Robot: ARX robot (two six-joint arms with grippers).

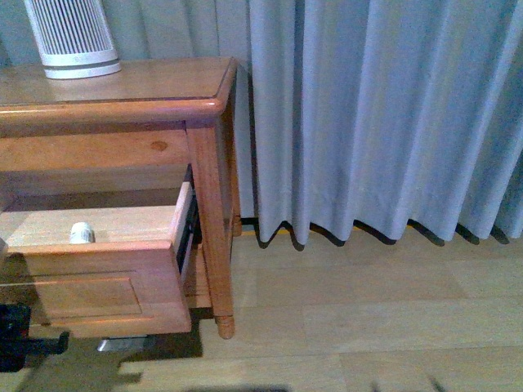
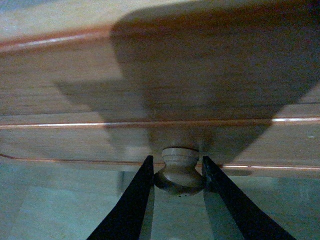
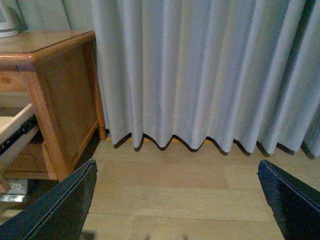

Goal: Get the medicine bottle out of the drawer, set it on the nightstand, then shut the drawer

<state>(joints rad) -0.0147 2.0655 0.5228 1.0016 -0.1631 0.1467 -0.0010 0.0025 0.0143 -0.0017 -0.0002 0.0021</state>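
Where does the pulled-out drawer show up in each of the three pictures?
Front view: the drawer juts out at lower left, under the nightstand top.
Left wrist view: its front panel fills the picture, and its knob sits between the left hand fingers.
Right wrist view: only its pale side shows, beside the nightstand's leg.
Shared landmark: the grey curtain, in the front and right wrist views only.

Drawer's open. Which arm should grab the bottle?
Right, probably: the right gripper is open and empty, though facing the curtain. The left gripper is shut on the knob, while the bottle waits in the drawer.
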